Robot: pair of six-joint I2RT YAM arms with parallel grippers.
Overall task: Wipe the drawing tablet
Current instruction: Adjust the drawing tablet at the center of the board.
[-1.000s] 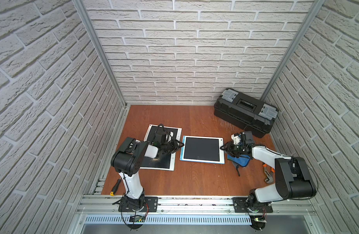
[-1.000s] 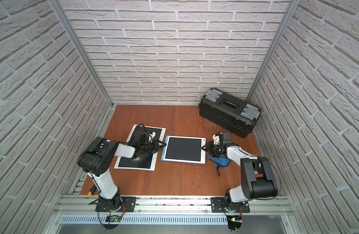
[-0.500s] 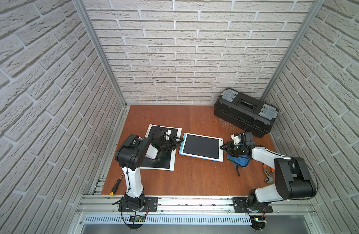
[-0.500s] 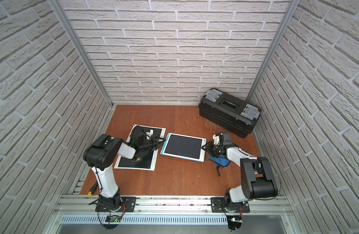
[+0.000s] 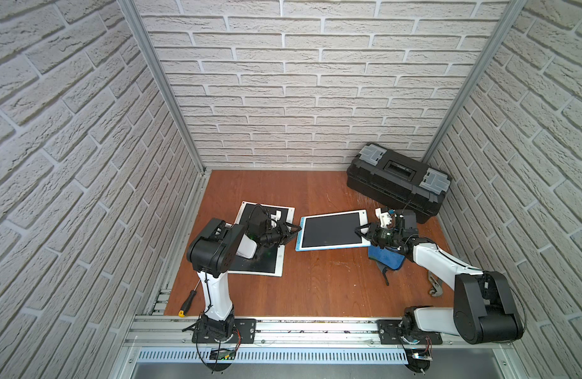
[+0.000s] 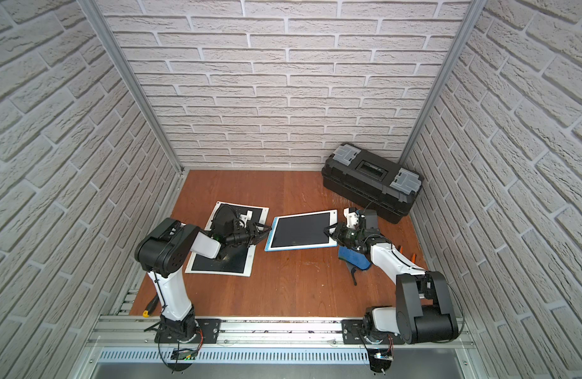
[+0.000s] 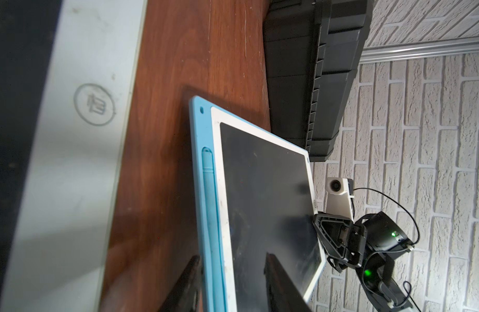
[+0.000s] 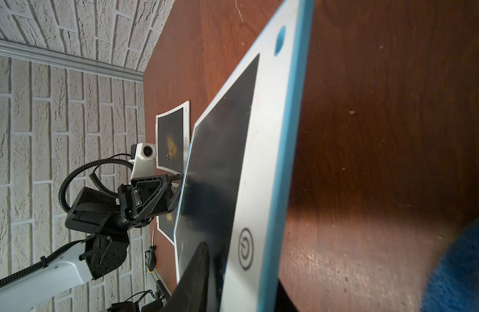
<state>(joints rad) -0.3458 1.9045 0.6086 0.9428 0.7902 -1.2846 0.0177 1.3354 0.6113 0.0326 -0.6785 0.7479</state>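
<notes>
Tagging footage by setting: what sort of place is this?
Likely a robot test cell styled as a workshop: brick-pattern wall panels, an aluminium mounting rail, a black toolbox on a wooden tabletop.

Your top views are bright and evenly lit from overhead, with soft, short shadows. The brick walls [image 5: 69,131] bow at 9 and 3 o'clock. In the right wrist view, glare sheens the table [image 8: 327,259] and the blue cloth [image 8: 465,270] is blurred. The drawing tablet [image 7: 260,202] shows dull reflections, possibly smudges.
</notes>
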